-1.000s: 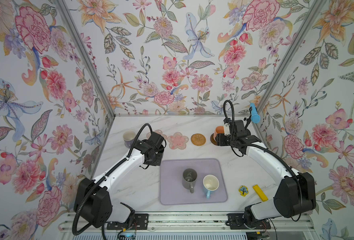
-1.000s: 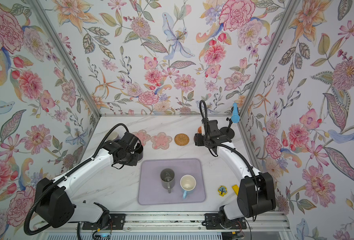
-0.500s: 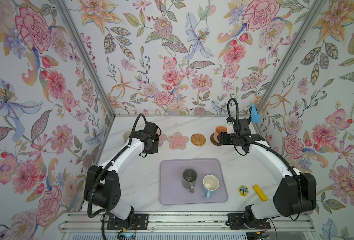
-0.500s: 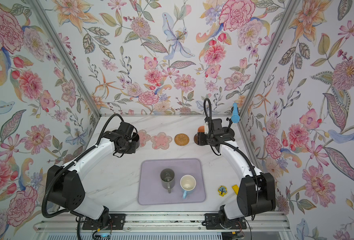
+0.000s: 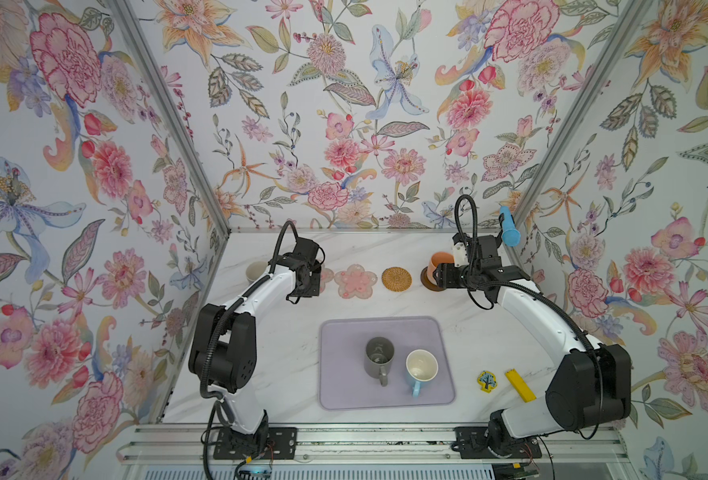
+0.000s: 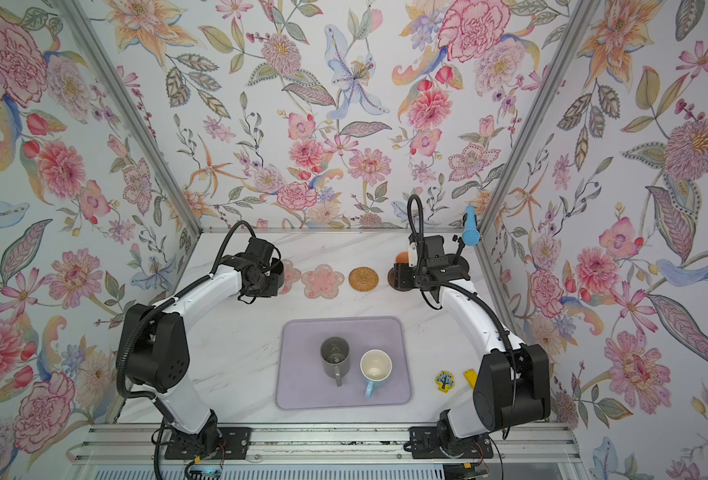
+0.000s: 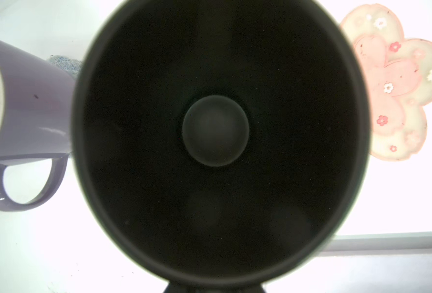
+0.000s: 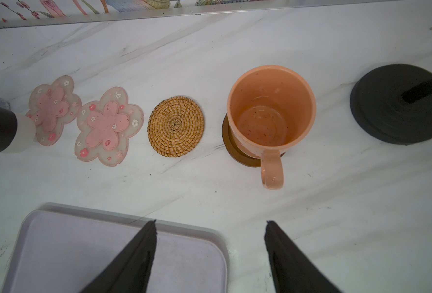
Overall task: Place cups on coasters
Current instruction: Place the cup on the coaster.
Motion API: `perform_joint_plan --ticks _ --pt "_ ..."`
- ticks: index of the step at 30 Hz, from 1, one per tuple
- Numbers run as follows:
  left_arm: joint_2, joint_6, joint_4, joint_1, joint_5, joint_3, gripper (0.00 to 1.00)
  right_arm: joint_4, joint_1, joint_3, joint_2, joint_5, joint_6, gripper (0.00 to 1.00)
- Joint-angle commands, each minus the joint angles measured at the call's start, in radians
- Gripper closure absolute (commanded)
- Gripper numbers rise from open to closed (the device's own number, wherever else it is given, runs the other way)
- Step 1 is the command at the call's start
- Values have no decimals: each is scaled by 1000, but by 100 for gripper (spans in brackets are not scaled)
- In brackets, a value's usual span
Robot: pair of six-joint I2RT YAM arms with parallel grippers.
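My left gripper (image 5: 308,282) is shut on the black cup (image 7: 215,132), whose dark inside fills the left wrist view. It hangs by the leftmost pink flower coaster (image 5: 326,276); I cannot tell whether they touch. The lavender cup (image 7: 27,101) stands beside it on the grey-blue knitted coaster (image 7: 65,63). The peach cup (image 8: 270,109) stands on the dark brown coaster (image 8: 237,152). My right gripper (image 8: 211,222) is open and empty, just in front of that cup's handle. A second flower coaster (image 5: 355,280) and the rattan coaster (image 5: 397,277) lie bare. The grey cup (image 5: 379,357) and light blue cup (image 5: 421,365) stand on the lavender mat (image 5: 385,399).
A black round stand base (image 8: 397,104) sits right of the peach cup, its stalk carrying a blue tip (image 5: 510,228). Two small yellow pieces (image 5: 486,380) (image 5: 519,384) lie at the front right. Flowered walls close the back and both sides.
My left arm carried the black cup from near the mat back to the coaster row. My right gripper opened a little wider and drew back from the peach cup.
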Motion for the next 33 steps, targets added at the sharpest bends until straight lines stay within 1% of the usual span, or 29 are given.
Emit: perform_joint_plan --ticks 1,12,26,33 --pt "12 14 75 23 -10 60 100 -24 -5 22 8 -5 21 30" --pt "76 8 108 36 5 100 100 -29 -5 36 24 -6 28 29" --pt "159 4 117 45 11 193 100 -47 1 66 35 -5 30 29" --pt "172 -4 135 50 10 195 100 -50 6 76 39 -5 34 29"
